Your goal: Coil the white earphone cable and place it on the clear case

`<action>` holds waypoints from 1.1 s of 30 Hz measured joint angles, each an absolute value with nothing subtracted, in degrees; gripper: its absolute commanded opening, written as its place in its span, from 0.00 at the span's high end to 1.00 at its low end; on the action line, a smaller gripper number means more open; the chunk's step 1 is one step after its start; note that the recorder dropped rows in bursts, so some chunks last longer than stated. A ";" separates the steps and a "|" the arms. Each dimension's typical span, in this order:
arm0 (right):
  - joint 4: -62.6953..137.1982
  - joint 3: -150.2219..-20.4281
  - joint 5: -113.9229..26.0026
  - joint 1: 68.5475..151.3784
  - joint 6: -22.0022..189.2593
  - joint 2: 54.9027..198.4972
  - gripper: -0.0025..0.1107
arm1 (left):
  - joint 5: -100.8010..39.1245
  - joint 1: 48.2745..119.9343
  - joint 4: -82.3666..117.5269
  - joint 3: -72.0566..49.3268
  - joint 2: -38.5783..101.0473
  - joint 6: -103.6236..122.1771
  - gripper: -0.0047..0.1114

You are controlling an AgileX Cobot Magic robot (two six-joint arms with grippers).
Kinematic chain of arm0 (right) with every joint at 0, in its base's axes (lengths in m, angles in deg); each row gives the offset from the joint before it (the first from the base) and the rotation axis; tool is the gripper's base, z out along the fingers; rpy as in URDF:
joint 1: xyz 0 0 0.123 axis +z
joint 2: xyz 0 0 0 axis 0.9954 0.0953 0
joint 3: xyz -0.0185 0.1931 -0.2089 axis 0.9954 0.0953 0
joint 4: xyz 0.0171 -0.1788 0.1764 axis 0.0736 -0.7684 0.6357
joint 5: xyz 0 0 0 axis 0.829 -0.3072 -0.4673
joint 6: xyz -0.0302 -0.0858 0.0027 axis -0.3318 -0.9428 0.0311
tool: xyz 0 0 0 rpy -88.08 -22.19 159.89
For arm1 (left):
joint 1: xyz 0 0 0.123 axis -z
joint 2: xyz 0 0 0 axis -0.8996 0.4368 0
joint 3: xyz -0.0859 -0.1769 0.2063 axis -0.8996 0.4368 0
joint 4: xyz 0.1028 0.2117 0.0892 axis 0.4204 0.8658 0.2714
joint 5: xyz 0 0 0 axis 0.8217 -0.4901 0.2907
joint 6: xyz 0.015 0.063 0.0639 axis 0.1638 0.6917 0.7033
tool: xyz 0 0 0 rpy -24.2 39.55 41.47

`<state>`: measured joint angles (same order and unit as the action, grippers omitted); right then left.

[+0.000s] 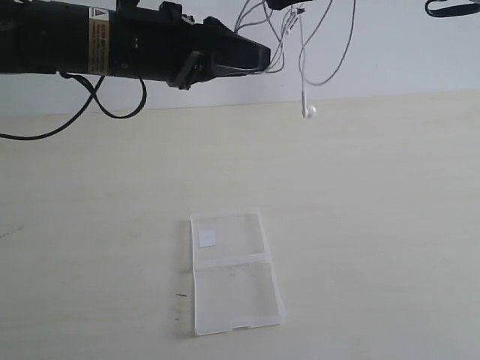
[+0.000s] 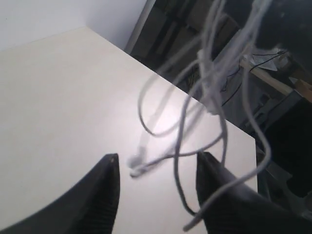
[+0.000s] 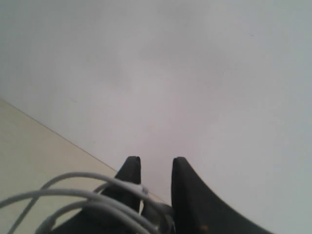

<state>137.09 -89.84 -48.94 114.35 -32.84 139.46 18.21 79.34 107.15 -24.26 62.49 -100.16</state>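
The left pincer (image 2: 158, 156) is standing partly open in the air and gripping nothing. Blurred loops of the cable (image 2: 210, 95) are hanging just in front of its gap. One strand is crossing one of its fingers (image 2: 222, 195), though whether they are touching cannot be told. In the exterior view the left pincer (image 1: 255, 55) is hovering high over the table (image 1: 375, 195), just left of the dangling cable (image 1: 302, 67). The cable's earbud (image 1: 308, 111) is hanging free, well apart from the case (image 1: 236, 289). The case is lying open and flat on the table, with a sticker (image 1: 207, 238) in its far half. The right pincer (image 3: 155, 161) is standing nearly together, pinching a strand of the cable (image 3: 83, 193), while more loops are draping near its base.
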 measured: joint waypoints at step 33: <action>137.29 -89.84 -52.79 114.14 -33.70 141.09 0.98 | 20.35 79.34 115.87 -25.78 58.45 -103.42 0.54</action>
